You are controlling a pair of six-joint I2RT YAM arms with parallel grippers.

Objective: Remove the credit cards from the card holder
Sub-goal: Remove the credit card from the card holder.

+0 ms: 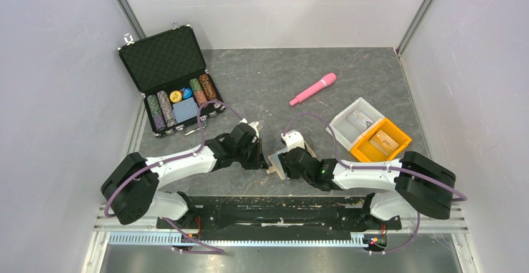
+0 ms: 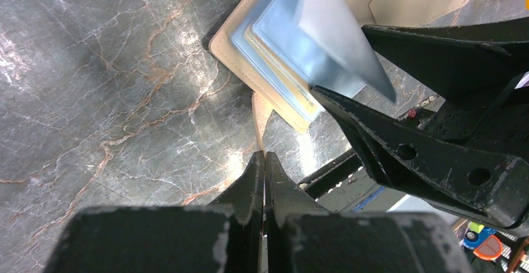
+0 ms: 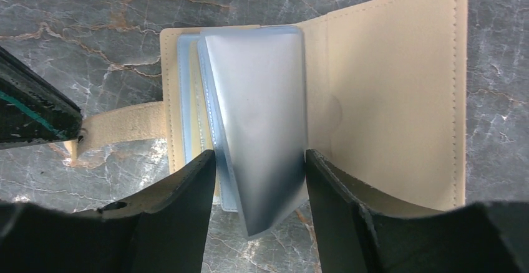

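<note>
Grey walls (image 1: 62, 67) stand around a dark grey stone-look table (image 1: 262, 80). Two white and black arms reach in from the near edge and meet in the near middle.

At the far left sits an open black foam-lined case (image 1: 163, 58) with round poker chips (image 1: 163, 105) in rows. At the right are an orange plastic tray (image 1: 405, 139) and a clear plastic tray (image 1: 349, 112). A pink stick (image 1: 313, 89) lies at the far middle.

The small tan leather-like card holder (image 3: 399, 86) lies open and flat between the two grippers. Its cover is spread out to the right.

The right gripper (image 3: 259, 161) is right over it. Its fingers are spread, one on each side of a pale blue plastic sleeve (image 3: 256, 98) that stands up between them.

The left gripper (image 2: 264, 158) is to the left. Its fingers are pressed together on the tan snap tab (image 3: 118, 126), which sticks out to the left.

The thin yellow edge is a stitched sleeve, and the credit cards do not show. The right gripper is the nearer one, so I think it should pull them out.

I cannot read any writing.
</note>
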